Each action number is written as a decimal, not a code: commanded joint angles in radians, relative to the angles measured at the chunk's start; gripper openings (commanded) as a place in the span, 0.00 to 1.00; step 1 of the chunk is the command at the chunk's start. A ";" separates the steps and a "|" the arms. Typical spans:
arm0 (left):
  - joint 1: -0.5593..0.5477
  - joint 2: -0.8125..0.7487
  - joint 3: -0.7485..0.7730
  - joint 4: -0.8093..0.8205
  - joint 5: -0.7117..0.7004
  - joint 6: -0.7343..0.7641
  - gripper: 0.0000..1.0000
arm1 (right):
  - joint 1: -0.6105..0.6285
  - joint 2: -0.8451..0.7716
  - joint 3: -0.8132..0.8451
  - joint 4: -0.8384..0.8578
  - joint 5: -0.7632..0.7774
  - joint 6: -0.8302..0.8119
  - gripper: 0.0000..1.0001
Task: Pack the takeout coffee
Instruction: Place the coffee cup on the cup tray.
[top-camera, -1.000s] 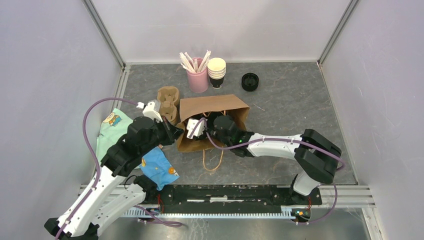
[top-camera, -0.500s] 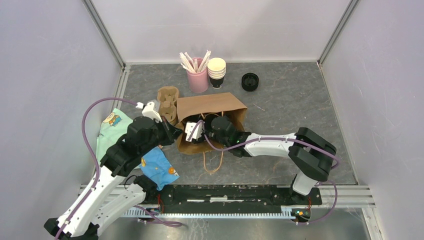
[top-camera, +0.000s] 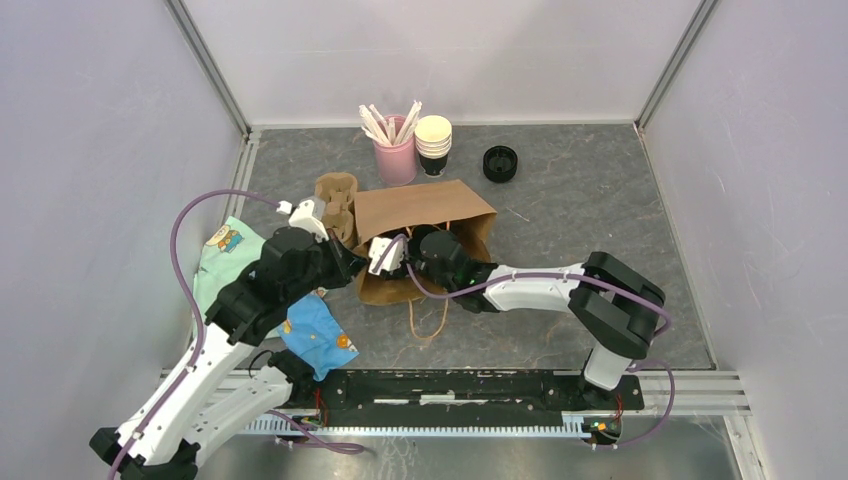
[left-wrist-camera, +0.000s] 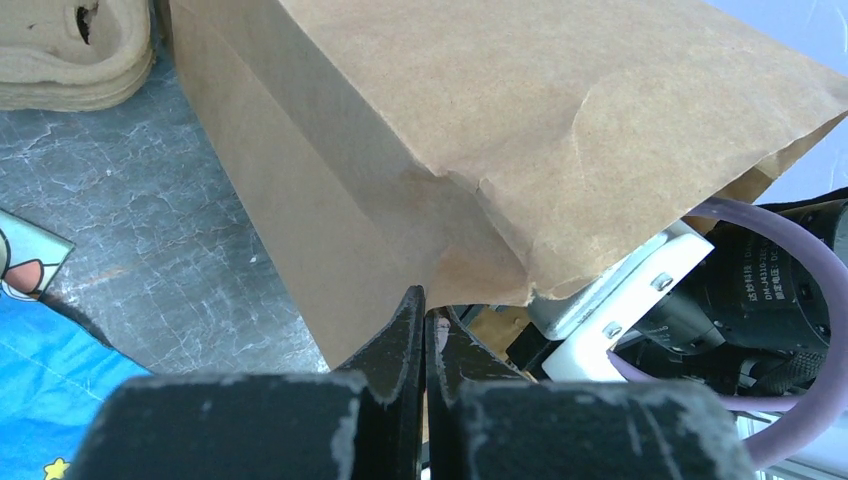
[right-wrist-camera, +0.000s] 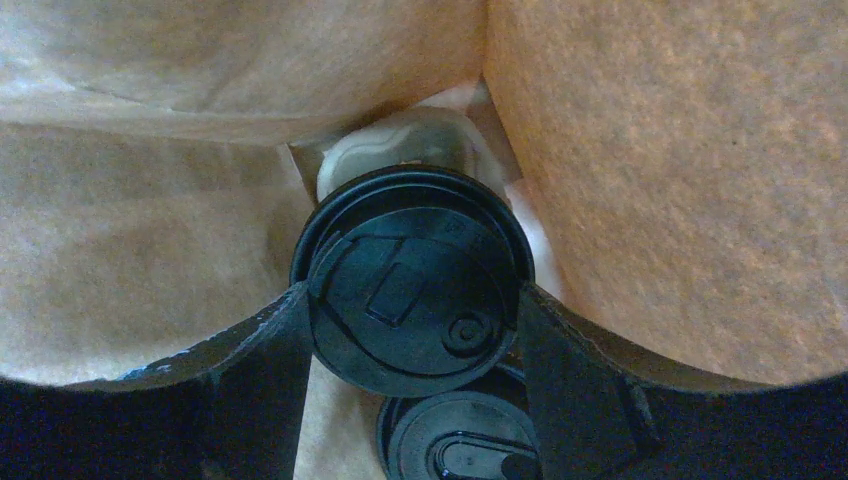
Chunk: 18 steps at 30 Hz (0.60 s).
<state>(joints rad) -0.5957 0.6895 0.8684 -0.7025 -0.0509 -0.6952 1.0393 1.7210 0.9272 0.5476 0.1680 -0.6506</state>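
Note:
The brown paper bag (top-camera: 425, 212) lies on its side mid-table, its mouth facing the near right. My left gripper (left-wrist-camera: 425, 312) is shut, pinching the bag's left mouth edge (left-wrist-camera: 470, 270). Inside the bag, my right gripper (right-wrist-camera: 410, 300) grips the takeout coffee (right-wrist-camera: 405, 285), a black cup with a round black lid; one finger presses each side of the lid. A second black-lidded cup (right-wrist-camera: 455, 440) sits just below it in the bag. In the top view the right wrist (top-camera: 440, 255) reaches into the mouth, and its fingers and the coffee are hidden.
Along the back stand a pink cup of wooden sticks (top-camera: 396, 155), a stack of lidless cups (top-camera: 434, 145) and a stack of black lids (top-camera: 500, 163). A cardboard cup carrier (top-camera: 335, 198) lies left of the bag. Blue (top-camera: 318, 335) and green (top-camera: 222, 255) napkins lie near left.
My right arm has pushed a little further left into the bag, nudging the bag slightly. The left gripper keeps its pinch on the bag's edge.

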 joint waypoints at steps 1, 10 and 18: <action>0.000 0.014 0.073 0.021 0.027 -0.021 0.02 | -0.005 -0.058 0.050 -0.040 0.043 0.056 0.00; 0.001 0.091 0.115 0.026 0.175 -0.013 0.02 | 0.018 -0.214 -0.021 -0.205 0.058 0.115 0.00; -0.001 0.098 0.094 0.045 0.231 -0.052 0.02 | 0.025 -0.237 -0.096 -0.117 0.002 0.140 0.00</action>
<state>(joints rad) -0.5957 0.7963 0.9474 -0.7006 0.1272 -0.6968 1.0603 1.4593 0.8360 0.3592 0.2008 -0.5388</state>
